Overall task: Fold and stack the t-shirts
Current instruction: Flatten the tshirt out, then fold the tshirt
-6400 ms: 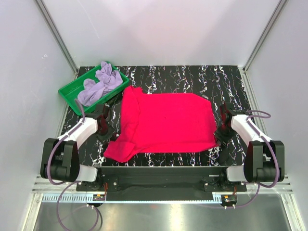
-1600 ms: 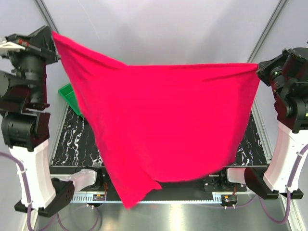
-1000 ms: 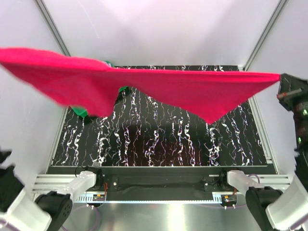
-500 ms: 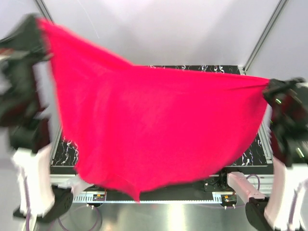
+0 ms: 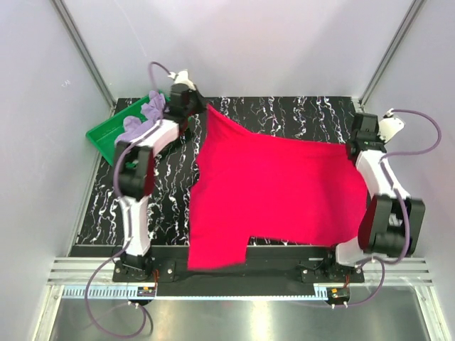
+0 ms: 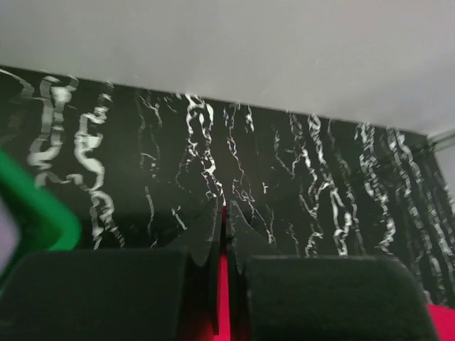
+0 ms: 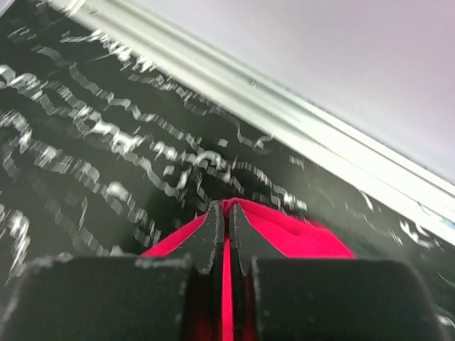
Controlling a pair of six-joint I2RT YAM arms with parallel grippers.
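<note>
The crimson t-shirt (image 5: 274, 192) lies stretched across the marbled table, its near left part draped over the front edge. My left gripper (image 5: 201, 109) is shut on the shirt's far left corner, well above the back of the table. In the left wrist view a red strip of cloth (image 6: 223, 298) shows between the closed fingers (image 6: 206, 234). My right gripper (image 5: 353, 146) is shut on the far right corner, and red cloth (image 7: 298, 234) bulges around its tips (image 7: 226, 207). The lavender t-shirt (image 5: 146, 121) sits crumpled in the green tray.
The green tray (image 5: 103, 136) stands at the far left corner of the table, just left of my left arm; its corner (image 6: 39, 213) shows in the left wrist view. A metal frame rail (image 7: 298, 121) borders the table beyond my right gripper. White walls enclose the table.
Half a second ago both arms held the crimson shirt high, spread in the air. Now both have reached forward and down, and the shirt lies across the table.
</note>
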